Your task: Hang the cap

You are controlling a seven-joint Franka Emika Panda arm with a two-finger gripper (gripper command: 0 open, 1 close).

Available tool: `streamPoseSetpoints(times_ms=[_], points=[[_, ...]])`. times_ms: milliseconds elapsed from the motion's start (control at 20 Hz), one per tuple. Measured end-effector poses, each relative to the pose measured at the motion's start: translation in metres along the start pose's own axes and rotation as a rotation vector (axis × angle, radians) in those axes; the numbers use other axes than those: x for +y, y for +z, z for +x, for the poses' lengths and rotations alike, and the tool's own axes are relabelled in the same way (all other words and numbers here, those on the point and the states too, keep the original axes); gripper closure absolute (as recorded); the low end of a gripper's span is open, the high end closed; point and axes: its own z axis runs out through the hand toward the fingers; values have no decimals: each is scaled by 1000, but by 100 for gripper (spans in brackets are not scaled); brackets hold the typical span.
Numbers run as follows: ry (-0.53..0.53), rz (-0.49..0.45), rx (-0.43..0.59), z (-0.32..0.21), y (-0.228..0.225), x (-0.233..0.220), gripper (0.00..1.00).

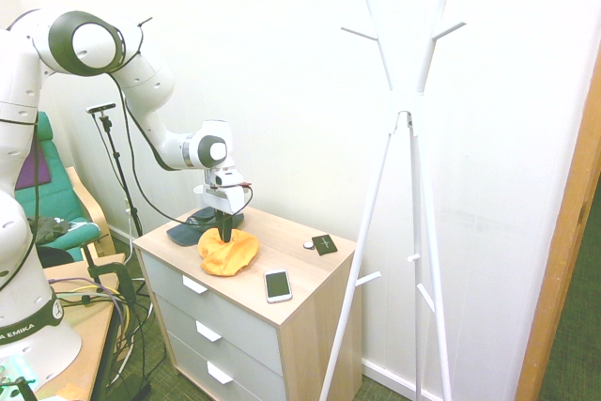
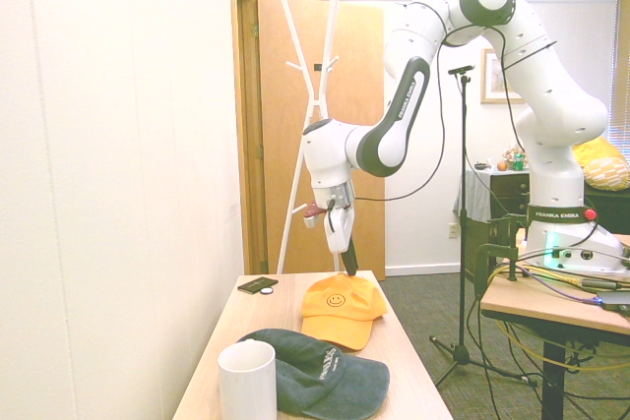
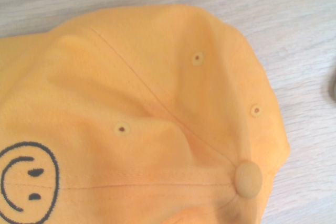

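First exterior view: a robot's tool [image 1: 225, 236] points down at the crown of a yellow-orange smiley-face baseball cap [image 1: 228, 254] on the wooden tabletop [image 1: 305, 269]; whether it is open, closed or gripping cannot be told. Nearby lie a dark cap [image 1: 194, 228] and a white smartphone [image 1: 277, 285]. A white coat stand [image 1: 422, 185] rises beside the drawers [image 1: 221, 326].
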Motion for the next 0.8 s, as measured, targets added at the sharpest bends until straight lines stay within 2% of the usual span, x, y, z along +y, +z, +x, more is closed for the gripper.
streamPoseSetpoints(times_ms=[800], points=[[-12, 5, -15, 6, 13, 1, 0]])
